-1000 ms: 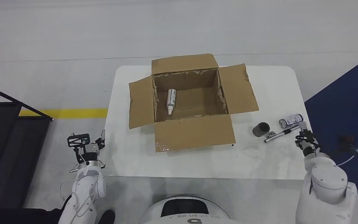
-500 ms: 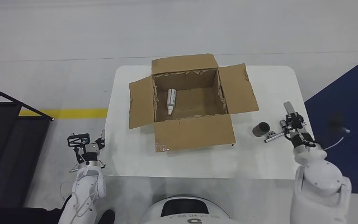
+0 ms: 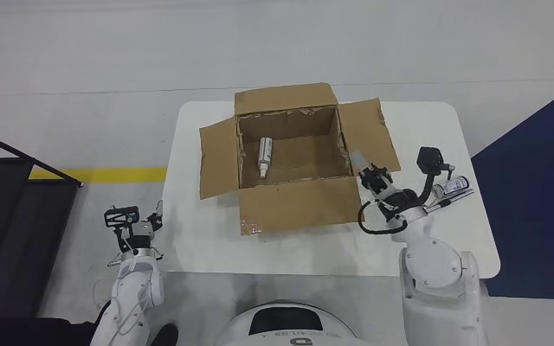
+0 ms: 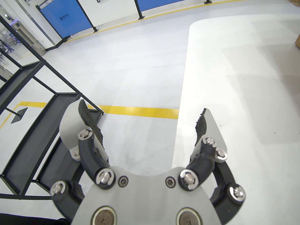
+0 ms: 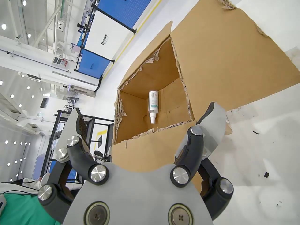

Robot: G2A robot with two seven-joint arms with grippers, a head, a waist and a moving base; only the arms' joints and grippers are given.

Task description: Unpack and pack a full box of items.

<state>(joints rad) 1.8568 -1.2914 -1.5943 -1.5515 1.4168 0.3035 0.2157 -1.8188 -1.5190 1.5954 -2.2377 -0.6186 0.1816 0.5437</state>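
Table (image 3: 208,225) with box (image 3: 299,203), spray bottle (image 3: 265,156) seen inside. Right gripper (image 3: 368,169) beside box and left gripper (image 4: 143,108) well apart from it are held spread, empty; small bottle (image 3: 454,184) right of box is partly covered.

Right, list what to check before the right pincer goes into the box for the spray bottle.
1. Right pincer open and empty: ok.
2. Spray bottle lying free on the box floor, nothing on top of it: ok.
3. Box flaps folded out, opening unblocked: ok.
4. Right pincer above the opening: not ok; it hangs over the flap on its own side, outside the rim.
5. Left pincer open, off the table edge, well away from the box: ok.
6. Bottle cap tight: cannot tell.
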